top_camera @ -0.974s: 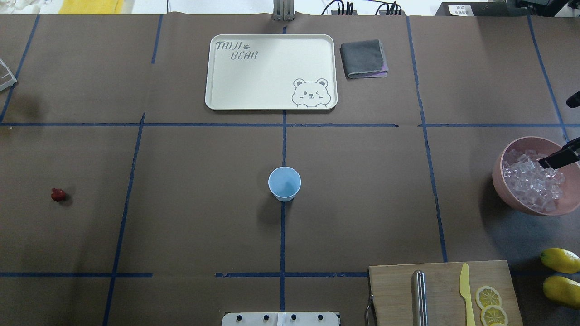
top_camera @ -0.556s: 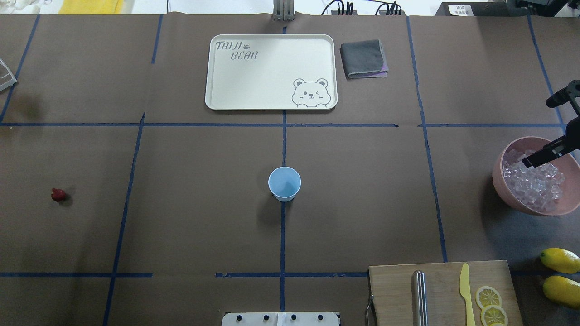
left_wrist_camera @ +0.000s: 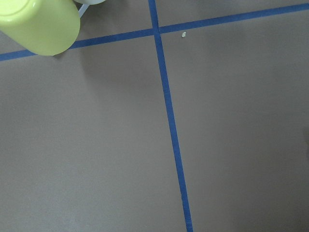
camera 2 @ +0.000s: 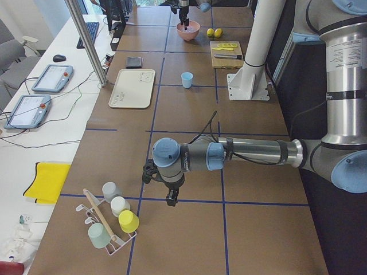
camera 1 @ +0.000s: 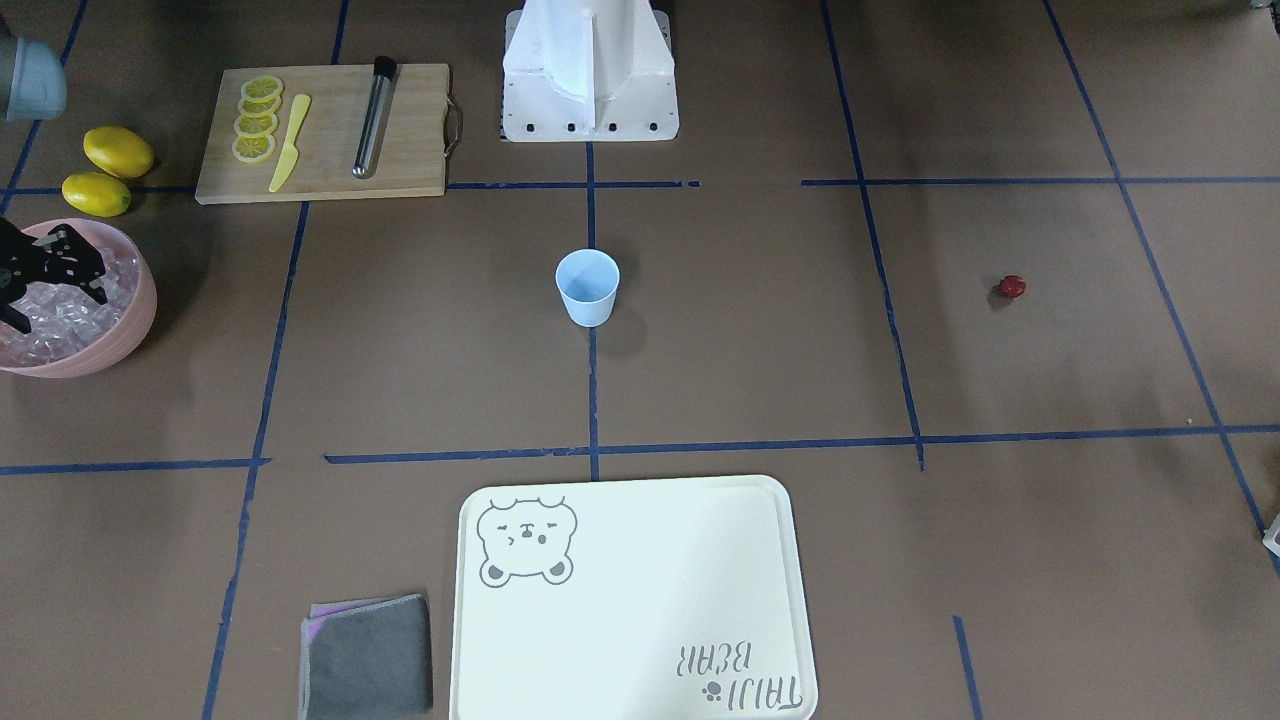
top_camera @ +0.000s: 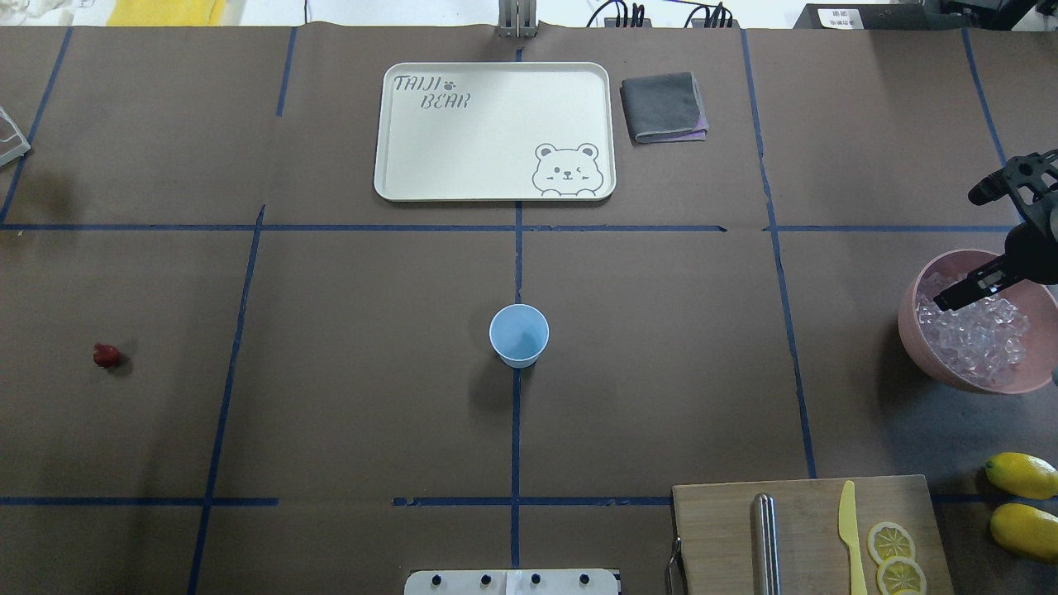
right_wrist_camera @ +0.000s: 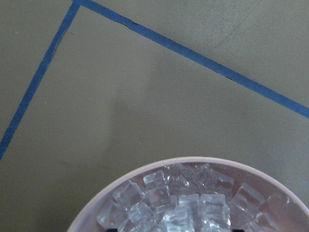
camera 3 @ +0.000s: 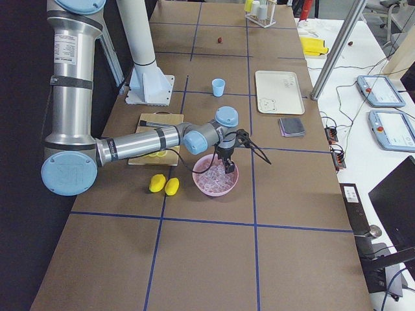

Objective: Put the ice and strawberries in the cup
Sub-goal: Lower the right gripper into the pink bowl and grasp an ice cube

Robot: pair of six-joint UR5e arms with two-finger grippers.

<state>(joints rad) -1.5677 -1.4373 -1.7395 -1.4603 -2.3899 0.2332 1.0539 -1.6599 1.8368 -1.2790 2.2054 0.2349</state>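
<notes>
The light blue cup stands upright at the table's middle, also in the front view. One small red strawberry lies far to the left. Clear ice cubes fill the pink bowl at the right edge; the right wrist view shows them from above. My right gripper is open, with both fingers over the ice. My left gripper hangs over bare table far to the left; I cannot tell whether it is open.
A white bear tray and a grey cloth lie at the back. A cutting board with a metal rod, yellow knife and lemon slices is at the front right, beside two lemons. A cup rack stands near the left gripper.
My right gripper has come further in from the right edge, moving left over the pink bowl; more of it now shows. The cup and strawberry have not moved.
</notes>
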